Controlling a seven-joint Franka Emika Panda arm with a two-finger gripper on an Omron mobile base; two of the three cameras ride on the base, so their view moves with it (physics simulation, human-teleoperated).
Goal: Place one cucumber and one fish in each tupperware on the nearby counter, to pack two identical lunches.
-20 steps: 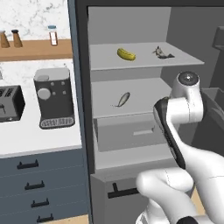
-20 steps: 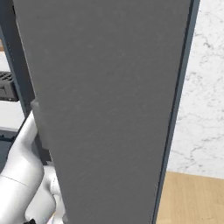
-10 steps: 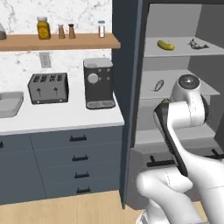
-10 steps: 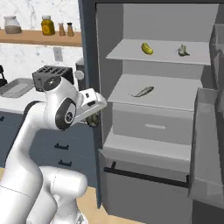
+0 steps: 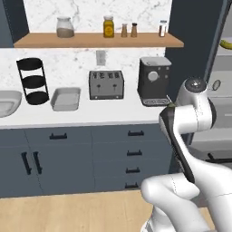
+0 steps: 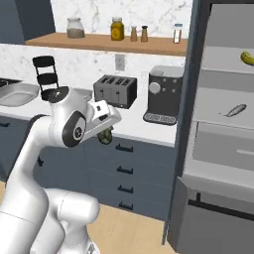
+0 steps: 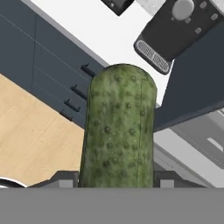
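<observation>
My gripper [image 6: 104, 130] is shut on the dark green cucumber [image 6: 105, 137], held in the air in front of the counter [image 6: 134, 130]; in the hand view this cucumber [image 7: 118, 131] stands upright between the fingertips [image 7: 65, 178]. The light-grey tray [image 5: 65, 99] and the white tub [image 5: 7, 102] lie on the counter [image 5: 90, 118] far to the left, the tub [image 6: 17, 93] also showing in the right base view. In the open fridge lie the yellow-green cucumber [image 6: 246, 57] on the top shelf and one fish [image 6: 233, 110] a shelf lower. The other fish is out of view.
A black three-tier rack [image 5: 34, 80] stands between tub and tray. A toaster [image 5: 106, 84] and a coffee machine [image 5: 154, 80] stand at the back of the counter. A wooden shelf [image 5: 97, 41] with jars hangs above. The fridge's edge [image 6: 184, 94] rises at the right.
The whole picture has shifted: the camera has moved left, from the open fridge to the counter. The gripper keeps hold of the dark green cucumber.
</observation>
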